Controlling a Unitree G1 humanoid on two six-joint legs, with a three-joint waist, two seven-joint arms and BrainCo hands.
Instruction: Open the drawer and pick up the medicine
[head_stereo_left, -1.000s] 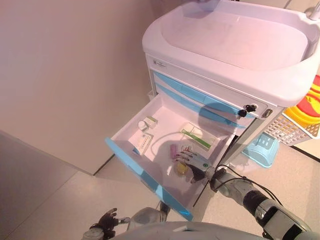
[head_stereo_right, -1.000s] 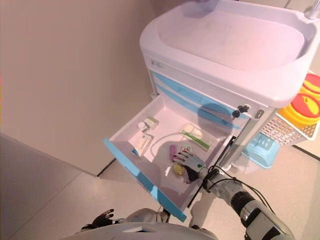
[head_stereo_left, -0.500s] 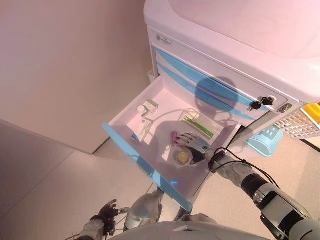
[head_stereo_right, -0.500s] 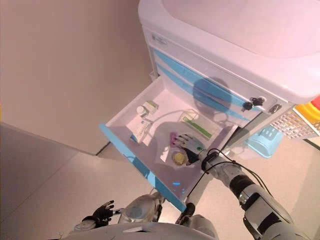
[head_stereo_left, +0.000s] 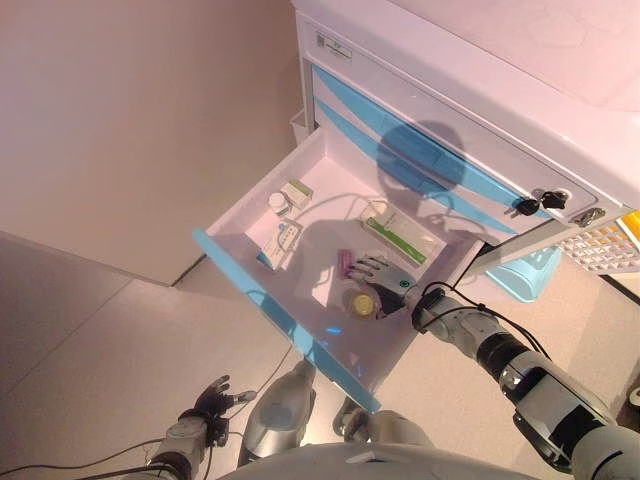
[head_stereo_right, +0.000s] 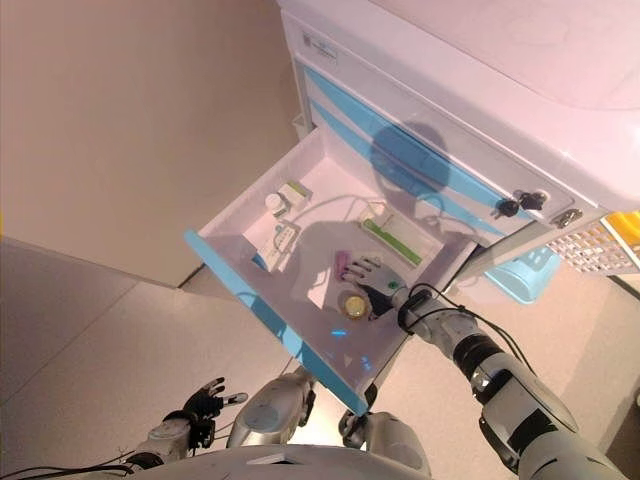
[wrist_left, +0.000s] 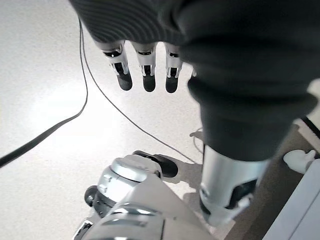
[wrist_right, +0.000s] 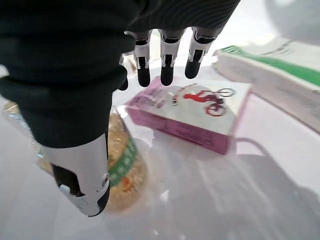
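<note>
right hand (head_stereo_left: 382, 287) drawn back slightly off yellow pill jar (head_stereo_left: 361, 304), fingers loose over pink box (wrist_right: 192, 110), drawer (head_stereo_left: 290, 330) open, left hand (head_stereo_left: 205, 412) relaxed, low by floor

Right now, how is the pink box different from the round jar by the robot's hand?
The pink box is flat and rectangular; the jar is round, yellowish, with a green band. The box lies just beyond the right hand's fingertips, the jar by its thumb. Both sit in the open drawer.

Right hand (wrist_right: 90, 100) over pink box (wrist_right: 192, 112) — fingers relaxed, yellow bottle (wrist_right: 122, 170) beside thumb, green-striped box (wrist_right: 275, 75) behind
</note>
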